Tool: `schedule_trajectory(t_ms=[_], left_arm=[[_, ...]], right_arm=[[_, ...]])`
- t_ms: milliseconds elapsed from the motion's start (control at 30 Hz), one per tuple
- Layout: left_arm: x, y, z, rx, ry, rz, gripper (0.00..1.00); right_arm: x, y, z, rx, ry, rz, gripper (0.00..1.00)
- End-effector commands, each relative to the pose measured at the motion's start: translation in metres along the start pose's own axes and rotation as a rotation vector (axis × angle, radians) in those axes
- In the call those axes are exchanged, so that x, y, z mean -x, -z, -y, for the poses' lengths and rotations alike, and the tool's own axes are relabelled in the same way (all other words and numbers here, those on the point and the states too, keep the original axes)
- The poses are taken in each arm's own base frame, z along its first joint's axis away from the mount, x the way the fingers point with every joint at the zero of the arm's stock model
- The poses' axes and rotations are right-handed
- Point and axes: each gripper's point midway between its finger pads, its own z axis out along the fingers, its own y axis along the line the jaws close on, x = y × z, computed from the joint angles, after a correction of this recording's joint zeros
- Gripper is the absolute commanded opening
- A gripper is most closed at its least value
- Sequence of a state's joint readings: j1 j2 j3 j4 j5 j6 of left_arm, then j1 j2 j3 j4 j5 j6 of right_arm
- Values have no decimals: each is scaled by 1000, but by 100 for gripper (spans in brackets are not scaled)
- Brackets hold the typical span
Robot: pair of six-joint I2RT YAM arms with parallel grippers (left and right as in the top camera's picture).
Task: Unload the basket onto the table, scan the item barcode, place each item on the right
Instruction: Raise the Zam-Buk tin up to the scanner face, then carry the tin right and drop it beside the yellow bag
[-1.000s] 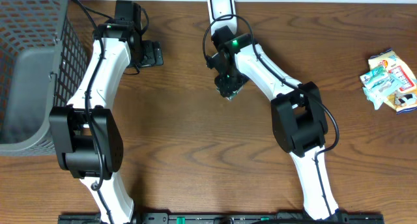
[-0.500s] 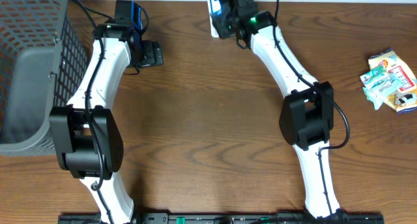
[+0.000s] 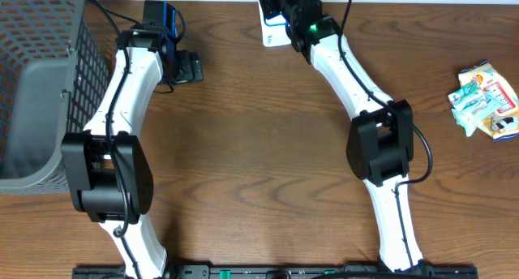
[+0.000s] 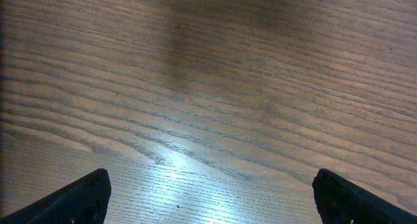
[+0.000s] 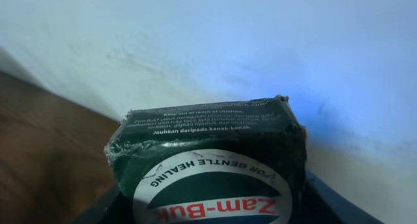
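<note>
A: Starting wide, what fills the overhead view?

B: The wooden table (image 3: 243, 149), with a grey wire basket (image 3: 32, 84) at its left edge and some snack packets (image 3: 485, 100) well apart on the right.

A: And the arms?

B: The left gripper (image 4: 208, 201) hangs over bare wood near the basket, fingers spread wide with nothing between them. The right gripper (image 3: 285, 2) reaches to the far edge, over the white scanner (image 3: 272, 36).

A: Where is the item?

B: In the right gripper, clamped by its sides. It is a small dark green Zam-Buk box (image 5: 208, 152), and just beyond it is a pale surface washed in blue light. I judge it is being presented for the scan, though no barcode shows on the faces I can see.

A: How will it handle?

B: My guess is that it's light. It looks like a thin carton under glossy, crinkled film, so it will be slick and easy to dent. Grip it across the two narrow sides, firmly but without crushing, and leave the printed faces uncovered.

A: Any legible print?

B: "Zam-Buk" in red on a white roundel, upside down to the wrist camera, with "FOR GENTLE HEALING" arching round it. The upper face reads "Keep out of reach of children" and "Jauhkan daripada kanak-kanak." The finer line between them is too small to read.
</note>
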State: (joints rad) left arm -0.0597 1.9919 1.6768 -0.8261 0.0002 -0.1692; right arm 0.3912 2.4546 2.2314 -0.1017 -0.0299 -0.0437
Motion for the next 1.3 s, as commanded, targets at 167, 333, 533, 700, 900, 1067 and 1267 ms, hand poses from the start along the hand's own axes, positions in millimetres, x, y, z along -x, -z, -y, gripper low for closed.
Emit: schedule_trajectory(t_ms=[167,333,533,700,900,1067,1267], left_arm=[[-2,-2,-4,12,16,-6,98],[-2,-2,-4,12,16,-6,98],[-2,-2,-4,12,16,-6,98],[-2,-2,-4,12,16,-6,97],[-2,-2,-4,12,16,-6,98],[-2,-2,-4,12,16,-6,98],[-2,-2,-4,12,16,-6,98]], right_arm=[[-27,-19,7,-20,-128,0,43],[-40,-20,11,-27,-131,-45,45],[-39,-19,16,-39,-132,-44,44],[-4,4,54,-91,-148,-3,45],[16,53,124,-193,-172,-64,45],[-20,105,202,-353,-161,-266,45],[-126,192,292,-588,-258,-672,48]])
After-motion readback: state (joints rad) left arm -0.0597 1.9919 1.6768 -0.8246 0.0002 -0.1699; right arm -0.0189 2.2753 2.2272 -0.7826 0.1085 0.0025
